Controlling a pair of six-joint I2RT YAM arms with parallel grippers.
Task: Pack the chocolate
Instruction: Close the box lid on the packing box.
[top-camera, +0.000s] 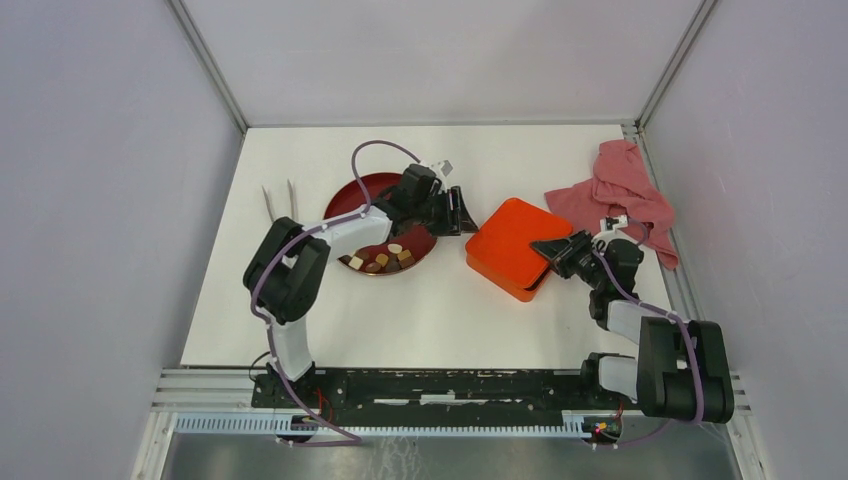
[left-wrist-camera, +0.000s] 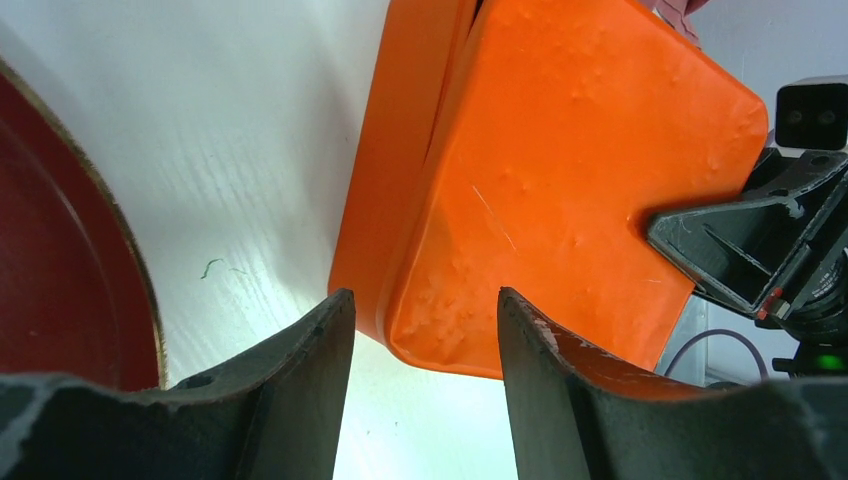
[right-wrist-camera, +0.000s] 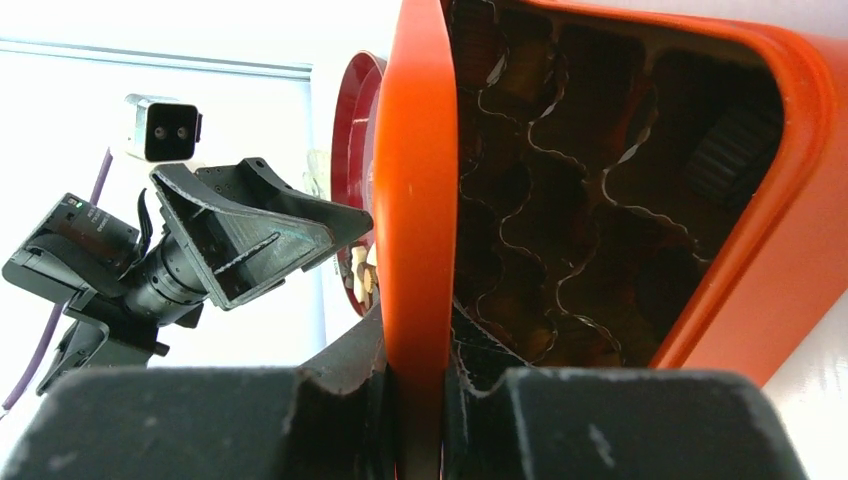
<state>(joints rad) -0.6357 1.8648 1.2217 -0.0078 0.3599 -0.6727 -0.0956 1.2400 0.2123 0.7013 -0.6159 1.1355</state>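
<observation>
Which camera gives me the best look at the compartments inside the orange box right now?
Right wrist: it looks under the part-open lid at the dark, wavy-walled compartments. The top external view shows only the orange box from outside; the left wrist shows just the lid's outer face and one side.

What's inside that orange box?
Through the gap under the lid, dark compartments with wavy liners show. Whether they are filled is too dark to tell; the lid covers the rest.
</observation>
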